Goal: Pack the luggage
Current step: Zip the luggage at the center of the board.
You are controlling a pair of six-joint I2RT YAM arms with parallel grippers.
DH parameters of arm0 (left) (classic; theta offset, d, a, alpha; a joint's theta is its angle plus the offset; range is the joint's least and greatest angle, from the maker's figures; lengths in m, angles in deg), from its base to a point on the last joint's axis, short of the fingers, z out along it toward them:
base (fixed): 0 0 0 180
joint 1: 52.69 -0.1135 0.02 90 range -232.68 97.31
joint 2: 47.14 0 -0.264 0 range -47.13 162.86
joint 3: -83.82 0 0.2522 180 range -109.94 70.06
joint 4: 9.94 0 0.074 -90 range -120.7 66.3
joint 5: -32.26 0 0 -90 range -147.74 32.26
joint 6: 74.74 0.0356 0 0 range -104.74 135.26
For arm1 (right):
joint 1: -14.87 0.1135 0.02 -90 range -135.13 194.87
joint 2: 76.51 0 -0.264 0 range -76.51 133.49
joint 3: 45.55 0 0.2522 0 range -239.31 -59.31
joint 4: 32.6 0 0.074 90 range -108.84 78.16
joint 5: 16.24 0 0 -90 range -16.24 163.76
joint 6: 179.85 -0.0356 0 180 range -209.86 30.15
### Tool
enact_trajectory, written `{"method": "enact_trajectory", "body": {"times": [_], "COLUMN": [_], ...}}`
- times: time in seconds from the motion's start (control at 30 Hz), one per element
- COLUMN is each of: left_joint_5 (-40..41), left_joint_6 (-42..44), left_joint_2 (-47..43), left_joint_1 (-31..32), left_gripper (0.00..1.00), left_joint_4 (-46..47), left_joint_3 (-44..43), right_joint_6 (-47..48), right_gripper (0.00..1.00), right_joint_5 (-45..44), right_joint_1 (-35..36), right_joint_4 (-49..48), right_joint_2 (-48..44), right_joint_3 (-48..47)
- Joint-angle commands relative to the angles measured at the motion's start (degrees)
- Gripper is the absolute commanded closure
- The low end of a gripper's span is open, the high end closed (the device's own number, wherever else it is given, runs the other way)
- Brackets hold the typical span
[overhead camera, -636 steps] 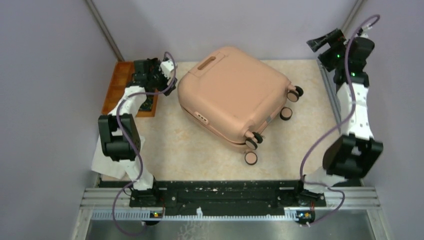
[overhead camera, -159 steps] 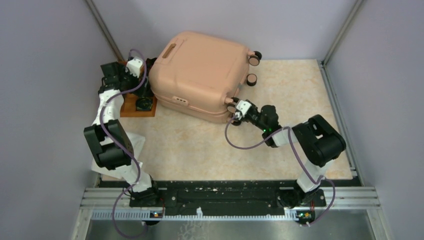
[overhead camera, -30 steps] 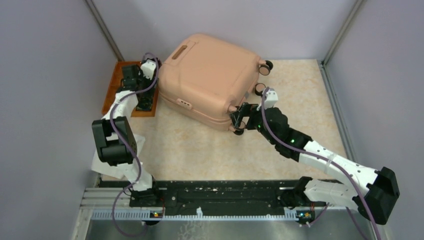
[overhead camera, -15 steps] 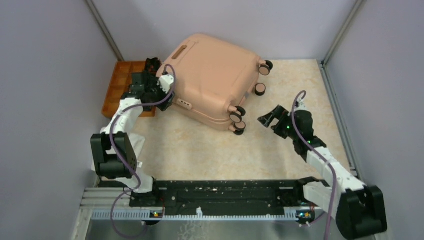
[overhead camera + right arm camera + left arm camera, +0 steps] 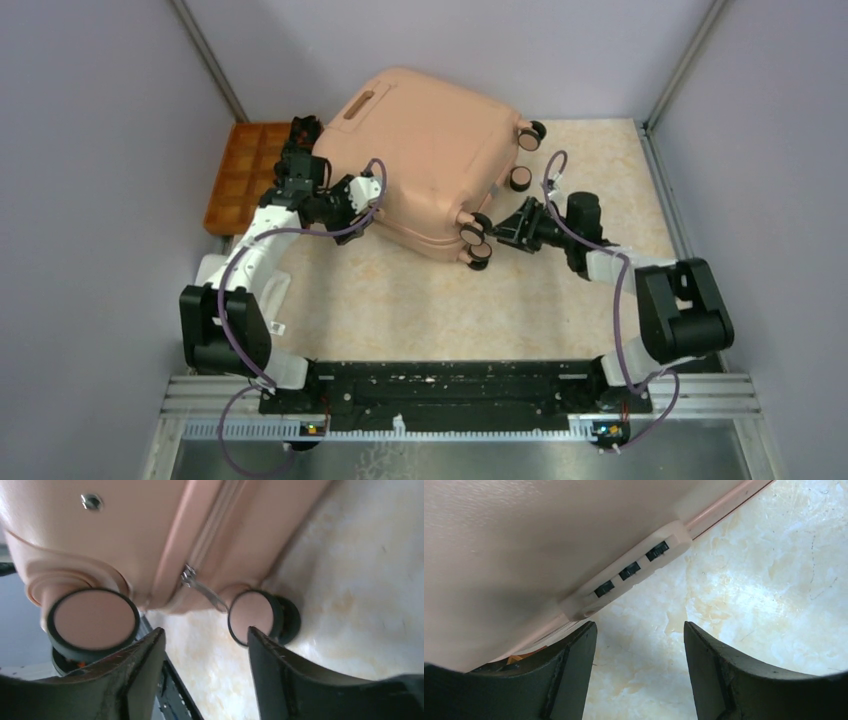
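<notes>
The peach-pink hard-shell suitcase [image 5: 430,160] lies closed, flat, far from my bases; my right gripper [image 5: 205,635], fingers wide and empty, faces its metal zip pull [image 5: 202,587] just ahead, between two wheels; my left gripper [image 5: 639,630], wide too, waits beside the lock panel [image 5: 631,572].

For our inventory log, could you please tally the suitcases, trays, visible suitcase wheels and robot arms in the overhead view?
Luggage: 1
Orange tray: 1
Wheels: 4
Robot arms: 2
Total: 8
</notes>
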Motion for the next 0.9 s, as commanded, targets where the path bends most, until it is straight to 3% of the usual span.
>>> {"method": "enact_trajectory", "body": {"times": [0.0, 0.03, 0.1, 0.17, 0.23, 0.37, 0.63, 0.87], "left_joint_5": [0.2, 0.6, 1.5, 2.5, 3.1, 3.6, 3.1, -1.4], "left_joint_6": [2.1, 2.3, 2.5, 2.9, 3.2, 3.5, 4.7, 7.6], "left_joint_2": [-0.5, -0.7, -1.2, -1.5, -1.9, -2.5, -3.3, -5.3], "left_joint_1": [0.3, 0.3, 0.3, 0.3, 0.3, 0.3, 0.3, 3.6], "left_gripper": [0.29, 0.29, 0.29, 0.29, 0.29, 0.29, 0.29, 0.32], "left_joint_4": [-2.1, -2.4, -2.8, -2.8, -2.8, -3.1, -3.2, -7.5], "left_joint_3": [-1.5, -1.8, -2.3, -2.8, -3.1, -2.7, -0.2, 1.0], "right_joint_6": [2.2, 0.2, -6.8, -16.4, -24.8, -32.3, -31.0, -31.1], "right_gripper": [0.49, 0.52, 0.4, 0.35, 0.35, 0.44, 0.48, 0.45], "right_joint_5": [13.2, 16.7, 20.7, 22.4, 22.5, 22.2, 23.2, 23.5], "right_joint_1": [-1.8, -2.6, -3.5, -3.8, -3.8, -3.8, -3.3, -2.0], "right_joint_4": [-13.6, -17.5, -29.0, -44.7, -57.8, -70.0, -67.0, -65.1], "right_joint_2": [8.8, 11.3, 16.3, 21.6, 25.9, 31.8, 33.6, 36.9], "right_joint_3": [-5.7, -5.9, -5.2, -3.7, -3.3, -3.6, -5.3, -8.7]}}
